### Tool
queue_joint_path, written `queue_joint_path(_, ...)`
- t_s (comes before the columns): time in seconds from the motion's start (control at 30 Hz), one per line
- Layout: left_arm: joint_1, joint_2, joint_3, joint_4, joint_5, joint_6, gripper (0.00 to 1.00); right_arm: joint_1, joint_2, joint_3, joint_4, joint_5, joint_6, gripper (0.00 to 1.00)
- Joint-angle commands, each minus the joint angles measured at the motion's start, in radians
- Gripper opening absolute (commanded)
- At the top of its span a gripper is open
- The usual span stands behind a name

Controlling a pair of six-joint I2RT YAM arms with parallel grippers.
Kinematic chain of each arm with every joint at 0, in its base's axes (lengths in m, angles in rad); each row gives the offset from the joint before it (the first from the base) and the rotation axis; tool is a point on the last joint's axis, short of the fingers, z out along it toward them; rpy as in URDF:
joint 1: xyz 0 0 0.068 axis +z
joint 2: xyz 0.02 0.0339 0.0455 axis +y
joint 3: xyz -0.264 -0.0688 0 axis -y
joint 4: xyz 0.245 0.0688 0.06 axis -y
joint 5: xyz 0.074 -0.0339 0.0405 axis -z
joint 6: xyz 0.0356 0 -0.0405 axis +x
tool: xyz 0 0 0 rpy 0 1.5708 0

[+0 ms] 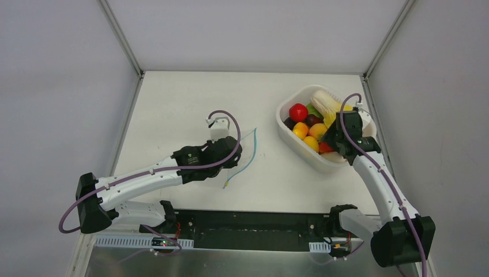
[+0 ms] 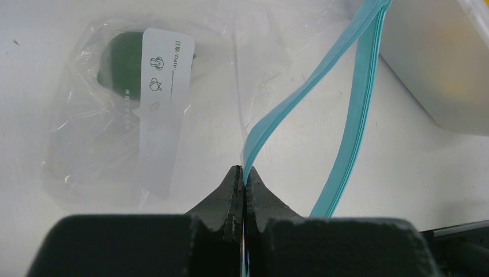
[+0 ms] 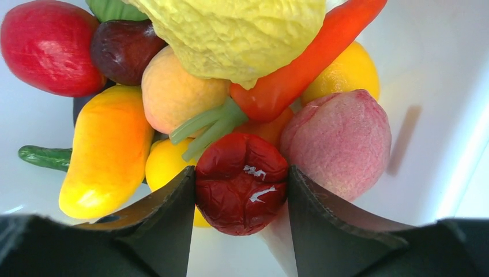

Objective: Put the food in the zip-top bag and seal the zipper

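Meanwhile, the left gripper (image 2: 243,176) is pinching the teal zipper (image 2: 349,109) of the zip-top bag (image 2: 92,156), which is held up with a green fruit (image 2: 122,60) inside, while the right gripper (image 3: 241,176) is pressing both sides of a wrinkled red fruit (image 3: 242,193) in the white tub (image 3: 441,81).

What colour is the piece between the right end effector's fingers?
The wrinkled fruit is dark glossy red; the right wrist view shows it best.

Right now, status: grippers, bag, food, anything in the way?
Left gripper shut on the zipper, bag mouth open. Right gripper clamped on wrinkled red fruit in the tub. One green food in the bag. Pink peach crowds that grip.
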Motion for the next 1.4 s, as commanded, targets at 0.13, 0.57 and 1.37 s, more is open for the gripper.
queue_joint_path(0.13, 0.014, -0.006, 0.027, 0.007, 0.024, 0.014, 0.0, -0.003, -0.156, 0.047, 0.063, -0.019, -0.001, 0.43)
queue_joint_path(0.57, 0.014, 0.001, 0.036, -0.003, 0.045, 0.007, 0.0, -0.002, -0.24, -0.007, 0.299, -0.62, 0.238, 0.43)
queue_joint_path(1.37, 0.019, -0.005, 0.051, 0.087, 0.101, 0.04, 0.0, 0.592, -0.07, 0.007, 0.532, -0.483, 0.161, 0.43)
